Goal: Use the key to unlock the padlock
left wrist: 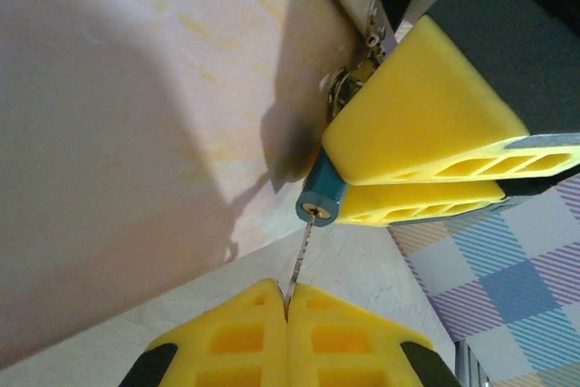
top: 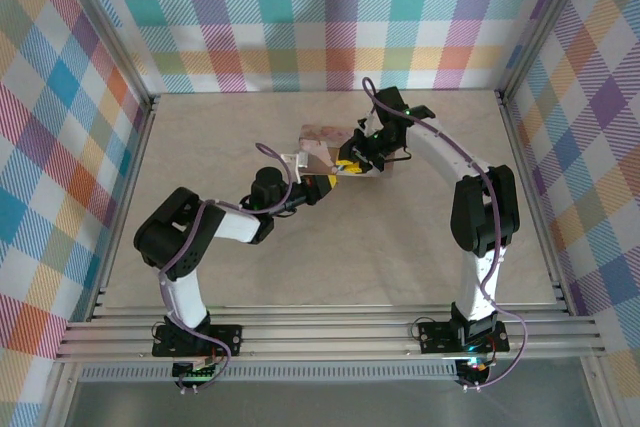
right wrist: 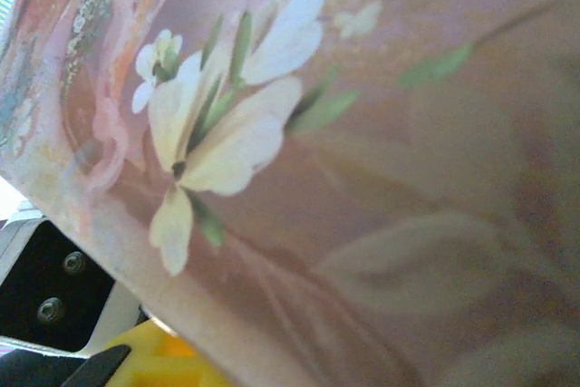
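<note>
There is one padlock [left wrist: 319, 198], one key [left wrist: 302, 251], one tin [right wrist: 362, 133] and two grippers.

The left gripper [left wrist: 288, 301] is clenched on the key. Its two yellow fingers [left wrist: 236, 337] press flat together, and the thin key sticks out from the crack between their tips. The far end of the key sits right at the little hole in the round end of the padlock.

The right gripper [left wrist: 337, 183] is grasping the padlock. The small blue body pokes out from between its two yellow fingers [left wrist: 426, 124], one finger on each side. The shiny metal shackle [left wrist: 343, 88] is just past the upper finger, next to the tin.

The tin is pink, with white flowers and green leaves painted on it (it looks huge next to the tiny lock). It stands just behind the right gripper's fingers. I cannot tell what is inside it.

From above, both grippers meet tip to tip beside the tin.
</note>
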Robot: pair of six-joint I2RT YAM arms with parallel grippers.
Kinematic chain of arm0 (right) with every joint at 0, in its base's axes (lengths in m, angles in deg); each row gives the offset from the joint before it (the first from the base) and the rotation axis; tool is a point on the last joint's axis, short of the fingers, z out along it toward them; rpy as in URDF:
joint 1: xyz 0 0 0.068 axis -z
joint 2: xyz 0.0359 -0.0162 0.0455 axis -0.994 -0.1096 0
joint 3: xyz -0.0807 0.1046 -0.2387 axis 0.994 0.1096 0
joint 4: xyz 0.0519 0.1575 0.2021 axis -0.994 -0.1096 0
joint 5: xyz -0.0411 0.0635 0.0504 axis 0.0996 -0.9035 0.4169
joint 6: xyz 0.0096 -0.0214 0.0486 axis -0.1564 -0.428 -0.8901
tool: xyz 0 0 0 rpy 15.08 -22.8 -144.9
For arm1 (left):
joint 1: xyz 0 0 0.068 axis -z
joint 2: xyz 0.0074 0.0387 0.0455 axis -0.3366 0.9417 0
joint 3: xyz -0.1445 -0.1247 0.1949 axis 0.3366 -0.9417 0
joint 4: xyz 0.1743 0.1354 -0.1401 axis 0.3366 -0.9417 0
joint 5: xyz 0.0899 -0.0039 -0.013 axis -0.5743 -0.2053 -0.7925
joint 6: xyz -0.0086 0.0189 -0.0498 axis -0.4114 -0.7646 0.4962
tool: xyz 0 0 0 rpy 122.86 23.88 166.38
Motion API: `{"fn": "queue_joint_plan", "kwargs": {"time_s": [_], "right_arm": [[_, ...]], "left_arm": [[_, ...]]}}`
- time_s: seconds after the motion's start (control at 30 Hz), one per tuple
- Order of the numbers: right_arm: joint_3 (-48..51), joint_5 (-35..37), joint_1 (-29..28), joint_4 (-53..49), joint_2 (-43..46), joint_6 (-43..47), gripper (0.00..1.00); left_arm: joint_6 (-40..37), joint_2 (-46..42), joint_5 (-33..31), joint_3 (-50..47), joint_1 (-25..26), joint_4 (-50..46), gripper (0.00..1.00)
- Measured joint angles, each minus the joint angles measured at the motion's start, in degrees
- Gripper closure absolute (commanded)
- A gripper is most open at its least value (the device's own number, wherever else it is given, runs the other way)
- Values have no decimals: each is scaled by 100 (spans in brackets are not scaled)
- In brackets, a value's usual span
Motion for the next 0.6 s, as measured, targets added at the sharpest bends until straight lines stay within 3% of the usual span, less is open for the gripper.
{"fn": "queue_joint_plan", "kwargs": {"time_s": [0.6], "right_arm": [[11,-116,33,13,0,-20,100]], "left_arm": [[151,129,59,-26,-120,302,100]]}}
